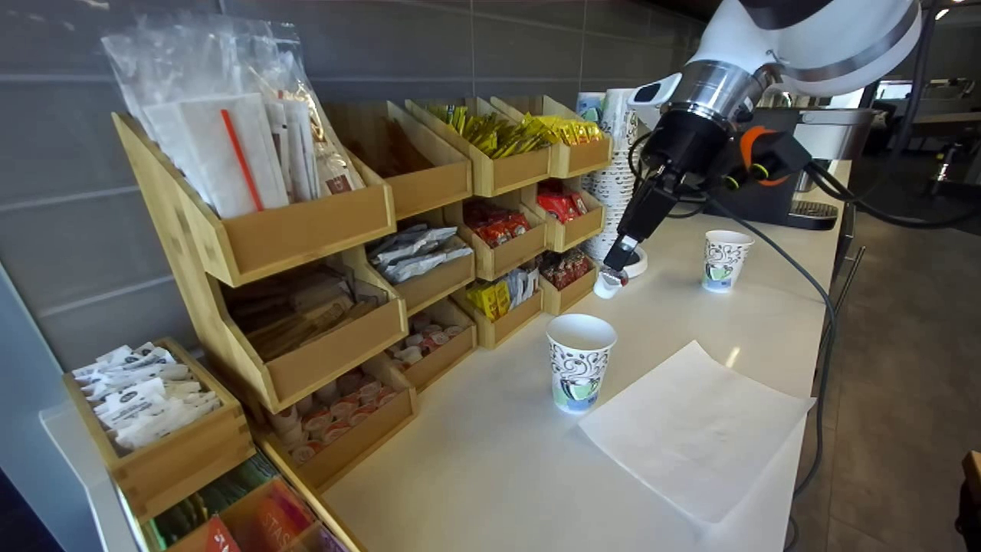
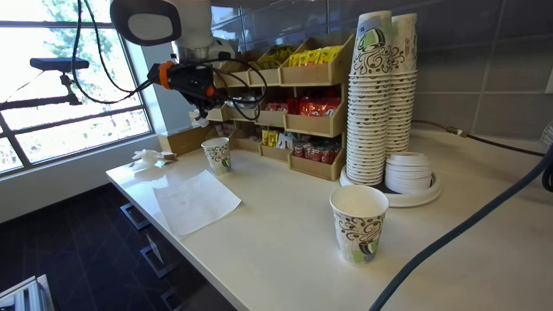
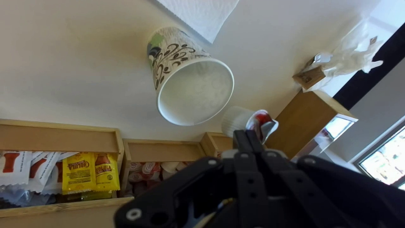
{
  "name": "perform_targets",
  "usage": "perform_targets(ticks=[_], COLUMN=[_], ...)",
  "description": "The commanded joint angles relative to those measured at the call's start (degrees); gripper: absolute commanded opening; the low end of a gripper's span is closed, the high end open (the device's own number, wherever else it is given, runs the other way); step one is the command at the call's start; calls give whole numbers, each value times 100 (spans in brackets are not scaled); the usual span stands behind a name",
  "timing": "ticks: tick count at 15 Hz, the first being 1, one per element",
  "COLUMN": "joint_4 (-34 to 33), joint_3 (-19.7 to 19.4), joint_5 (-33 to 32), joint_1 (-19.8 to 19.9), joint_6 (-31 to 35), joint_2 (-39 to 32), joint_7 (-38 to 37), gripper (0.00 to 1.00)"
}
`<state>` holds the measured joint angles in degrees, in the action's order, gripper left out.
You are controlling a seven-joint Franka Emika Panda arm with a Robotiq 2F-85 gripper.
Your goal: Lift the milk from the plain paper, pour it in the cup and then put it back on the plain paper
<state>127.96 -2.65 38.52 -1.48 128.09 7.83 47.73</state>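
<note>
Although it is tiny, the white milk pot (image 3: 235, 120) shows clearly in the wrist view, held in the air near a paper cup (image 1: 580, 376), higher than its rim and apart from it; how far the pot is tipped is hard to judge. Its foil lid (image 3: 269, 128), silver with red, is partly peeled away. The black gripper (image 3: 246, 136) has its fingers pressed close together, pinching the pot at the lidded end, though whether they bite on the rim or the foil cannot be told. The paper cup stands upright on a pale counter (image 1: 467, 452) in both exterior views, printed with dark swirls and a little green and blue mug; its inside looks whitish. Just beside it, a white sheet of plain paper (image 1: 697, 433) lies spread on the counter. Well apart, farther along, stands another cup (image 2: 360, 235) with the same pattern. Along the grey wall (image 1: 398, 46), a wooden rack (image 1: 314, 234) holds yellow packets (image 1: 567, 130) and red packets (image 1: 565, 205) in its bins, with a clear plastic bag (image 1: 180, 65) in the top tier. Tall cup stacks (image 2: 369, 121) rise next to a pile of white lids (image 2: 408, 175), and a white robot arm (image 1: 728, 42) hangs over the counter
</note>
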Motion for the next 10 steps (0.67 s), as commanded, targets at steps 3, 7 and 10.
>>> perform_targets(ticks=[3,7,10], joint_4=[-14,55,86], joint_3=[-10,7,23], joint_5=[6,-92,-59], joint_1=[-6,-7,-20], joint_6=[80,455,692], joint_2=[-32,-136,-191], joint_7=[-21,86,234], gripper=[0,0,0])
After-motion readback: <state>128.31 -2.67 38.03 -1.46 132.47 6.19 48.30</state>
